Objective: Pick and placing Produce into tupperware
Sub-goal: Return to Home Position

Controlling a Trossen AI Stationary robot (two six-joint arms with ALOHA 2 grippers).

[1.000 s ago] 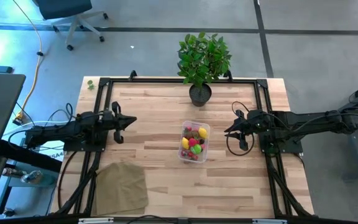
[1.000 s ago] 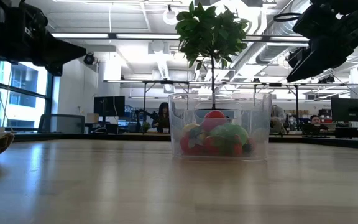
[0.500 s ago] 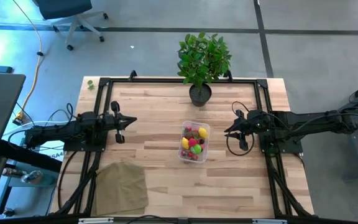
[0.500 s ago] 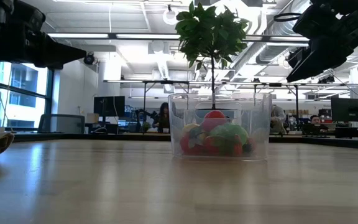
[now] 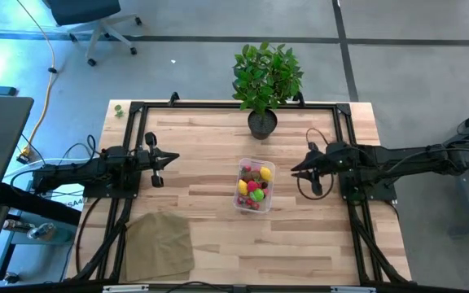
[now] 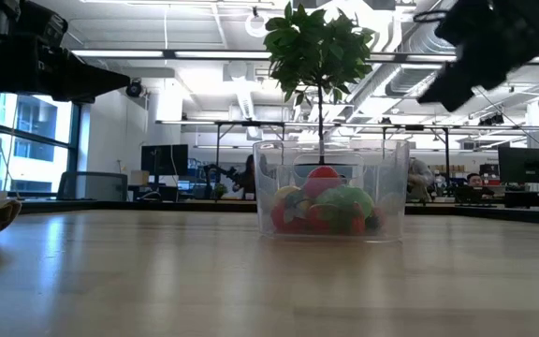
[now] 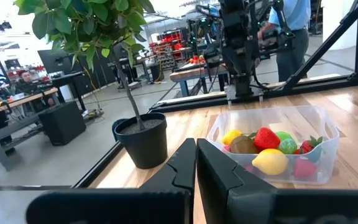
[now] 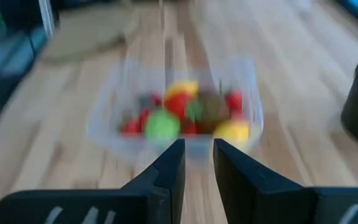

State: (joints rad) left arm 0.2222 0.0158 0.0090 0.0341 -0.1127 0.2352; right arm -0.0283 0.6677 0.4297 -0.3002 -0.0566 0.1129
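Flanking the container (image 6: pixel 382 173) of toy fruit (image 5: pixel 253 189): my left gripper (image 5: pixel 173 158) pressed together, my right gripper (image 5: pixel 294 171) slightly apart.

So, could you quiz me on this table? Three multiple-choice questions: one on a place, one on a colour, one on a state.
1. Where is the plant relative to the tub?
A. Inside it
B. Beyond it, at the far edge of the table
C. In front of it, at the near edge

2. What colour is the cloth?
A. Tan
B. Blue
C. White

3. What do the left tool and right tool hold?
A. Something in each
B. Something in the left only
C. Nothing

Answers: 1 B, the high view shows the plant past the tub by the far edge. 2 A, the cloth is tan. 3 C, both wrist views show nothing between the fingers.
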